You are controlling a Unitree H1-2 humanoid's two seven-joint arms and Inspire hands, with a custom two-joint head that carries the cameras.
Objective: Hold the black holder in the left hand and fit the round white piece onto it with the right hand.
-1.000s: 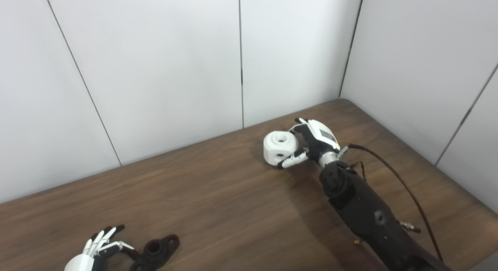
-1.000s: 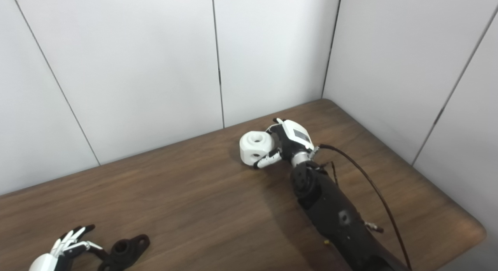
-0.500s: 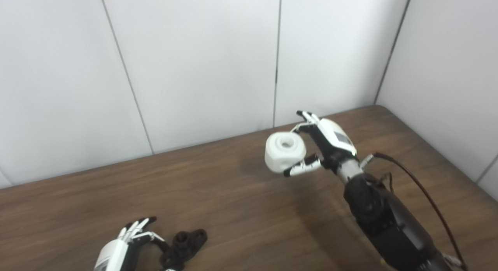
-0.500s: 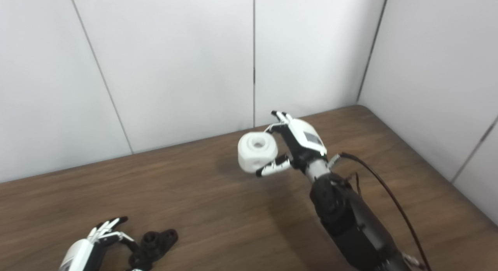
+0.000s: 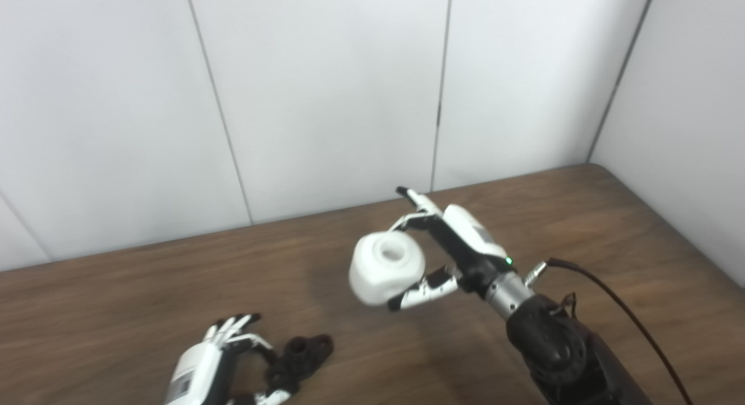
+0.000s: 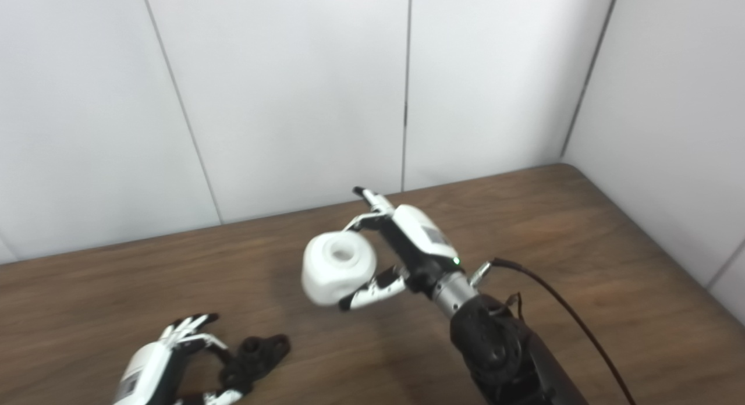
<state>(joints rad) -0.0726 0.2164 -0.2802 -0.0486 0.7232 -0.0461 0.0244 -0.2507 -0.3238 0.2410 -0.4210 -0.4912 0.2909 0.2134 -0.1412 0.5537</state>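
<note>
The round white piece (image 5: 384, 274) has a hole in its top. My right hand (image 5: 460, 253) is shut on it, fingers behind and thumb below, and holds it in the air above the middle of the brown table (image 5: 145, 300). The black holder (image 5: 302, 352) is held in my left hand at the near left. My left hand (image 5: 212, 358) is at the holder's left end. Its fingers are spread above that end and its thumb is below it, closed on it.
White wall panels (image 5: 326, 91) stand along the table's far edge and right side. A dark cable (image 5: 628, 318) runs from my right wrist over the table's right part.
The camera has turned left. My right hand has lifted the white piece off the table and carried it nearer and leftward. My left hand has kept its hold on the holder.
</note>
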